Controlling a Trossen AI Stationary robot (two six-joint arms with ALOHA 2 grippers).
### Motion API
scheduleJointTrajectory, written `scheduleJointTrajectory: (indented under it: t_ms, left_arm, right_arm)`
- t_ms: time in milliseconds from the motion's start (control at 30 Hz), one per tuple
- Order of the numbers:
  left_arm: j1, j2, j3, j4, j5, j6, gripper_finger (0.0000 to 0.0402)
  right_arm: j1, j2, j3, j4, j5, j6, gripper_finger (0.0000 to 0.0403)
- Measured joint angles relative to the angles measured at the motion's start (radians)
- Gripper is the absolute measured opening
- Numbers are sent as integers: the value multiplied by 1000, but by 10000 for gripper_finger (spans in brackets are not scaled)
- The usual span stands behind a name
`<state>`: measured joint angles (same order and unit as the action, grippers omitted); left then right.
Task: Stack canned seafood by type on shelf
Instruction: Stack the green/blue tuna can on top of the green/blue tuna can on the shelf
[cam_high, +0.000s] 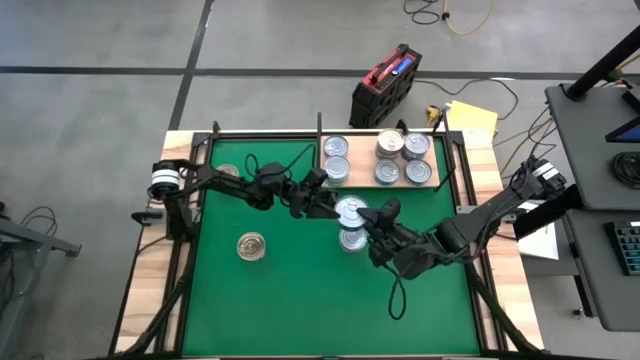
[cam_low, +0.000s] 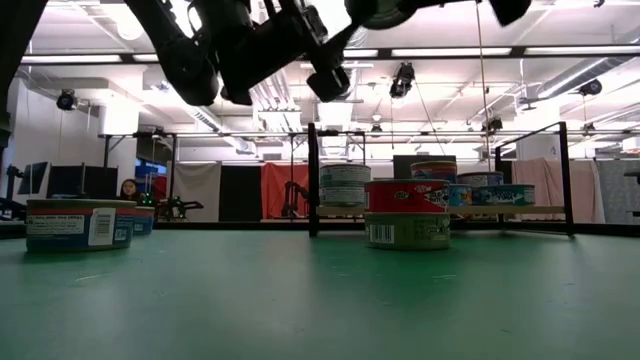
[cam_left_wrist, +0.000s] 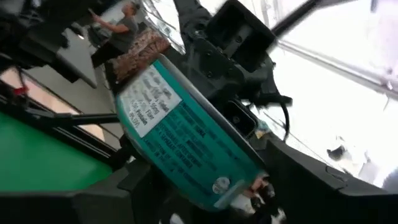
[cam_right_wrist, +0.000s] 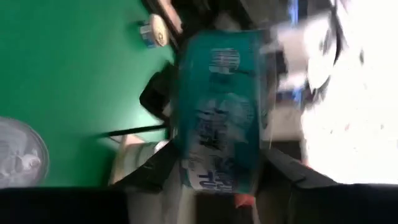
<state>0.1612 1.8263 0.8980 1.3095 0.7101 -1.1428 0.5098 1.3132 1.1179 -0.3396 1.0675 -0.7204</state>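
A teal-sided can (cam_high: 350, 210) with a silvery lid hangs high above the mat's middle, between my two grippers. My right gripper (cam_high: 372, 222) comes from the right and is shut on it; the can (cam_right_wrist: 221, 112) fills its wrist view. My left gripper (cam_high: 325, 203) reaches in from the left and stands open. The can (cam_left_wrist: 186, 137) sits close before it, between its spread fingers, and I see no touch. The shelf (cam_high: 361, 152), a pale board at the far right, carries several cans (cam_high: 388, 172) on their bases. A two-can stack (cam_low: 405, 215) stands on the mat. My right gripper pinches the teal can between its two fingers across its short height, one finger (cam_right_wrist: 152, 171) at each flat end. The hold is at the can's side wall (cam_right_wrist: 189, 165) nearest the table's right edge. The fingers come roughly level from the right. The can is lifted clear, lid upward.
A lone can (cam_high: 251, 245) stands on the green mat (cam_high: 300, 300) at the near left, seen large in the low view (cam_low: 80, 222). A black frame (cam_low: 312, 180) borders the shelf. The near half of the mat is bare. A red toolbox (cam_high: 385, 85) lies beyond the table.
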Motion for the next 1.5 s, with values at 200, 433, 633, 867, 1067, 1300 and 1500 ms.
scheduleJointTrajectory:
  t_ms: [200, 433, 633, 867, 1067, 1300, 1500]
  left_arm:
    - [-1, -1, 17, 4, 81, -15, 260]
    - [-1, -7, 20, 0, 83, -35, 265]
    - [-1, -25, 20, -8, 66, 46, 259]
    - [-1, -82, 20, -149, 56, 266, 237]
    - [5, -231, 21, -523, 9, 557, 230]
    - [9, -496, 22, -1055, -290, 905, 230]
    - [-3, -677, 22, -1299, -471, 975, 230]
  right_arm:
    - [0, -25, -1, -36, 55, 76, 125]
    - [-18, -70, -3, -224, 144, 259, 125]
    - [-90, -141, -5, -561, 26, 658, 125]
    - [-213, -199, -14, -778, -216, 940, 125]
    - [-299, -198, -44, -928, -345, 1042, 125]
    - [-310, -198, -118, -942, -357, 990, 125]
    - [-322, -165, -169, -945, -290, 964, 125]
